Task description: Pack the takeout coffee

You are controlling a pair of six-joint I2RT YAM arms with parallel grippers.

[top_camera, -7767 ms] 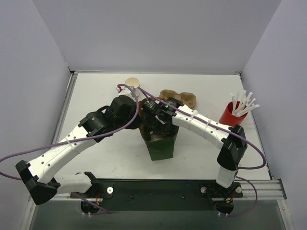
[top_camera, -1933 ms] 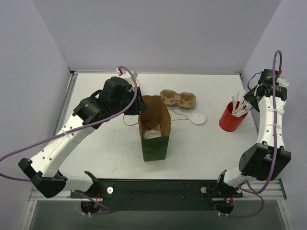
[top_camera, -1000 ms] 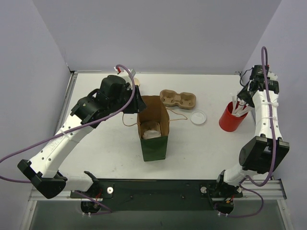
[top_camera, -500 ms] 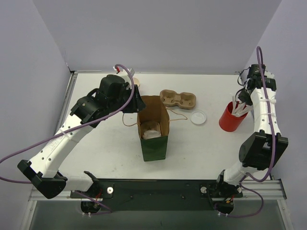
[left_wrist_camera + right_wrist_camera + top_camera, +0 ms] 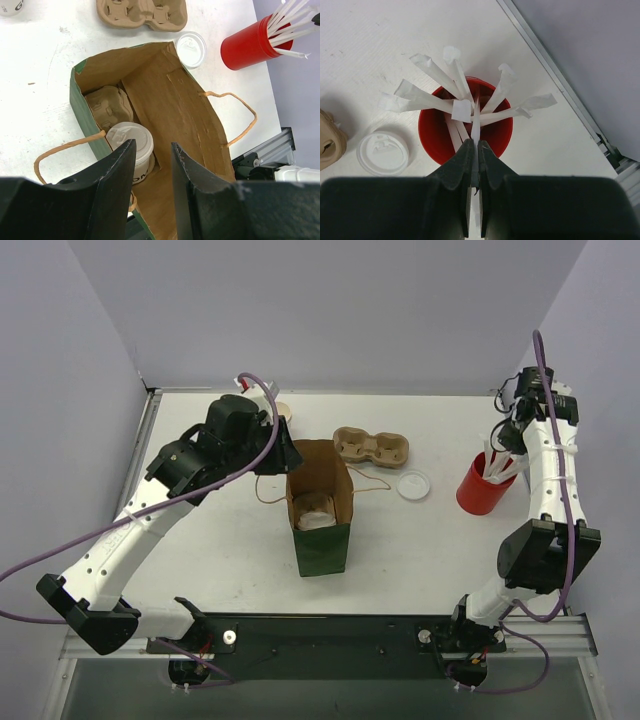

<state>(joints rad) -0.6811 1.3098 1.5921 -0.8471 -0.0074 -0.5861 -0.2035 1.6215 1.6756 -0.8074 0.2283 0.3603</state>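
The lower half of the takeout coffee [image 5: 134, 146] is cut off by the near finger of the left pincer [image 5: 152, 146] and by the bag wall, and only a few letters of its print show. From the top view it is no more than a pale disc deep in the paper bag [image 5: 323, 545]. A second cup [image 5: 279, 412] at the far edge sits mostly behind the left arm and is clipped at the corner of the left wrist view.

The desk [image 5: 430, 550] is white and lightly scuffed, with pale lilac walls on three sides and a metal rail along the near edge.

The coffee stands upright on the bag's floor, lid up, long axis vertical, beside a brown carrier piece [image 5: 107, 104] tucked in with it. The left pincer hangs over the bag mouth, jaws apart, holding nothing. The right pincer [image 5: 475, 144] is closed on one wrapped straw [image 5: 475, 122] in the red cup [image 5: 495, 134]. A loose lid [image 5: 412, 485] lies between bag and red cup, and a cardboard carrier [image 5: 372, 446] lies just beyond the bag
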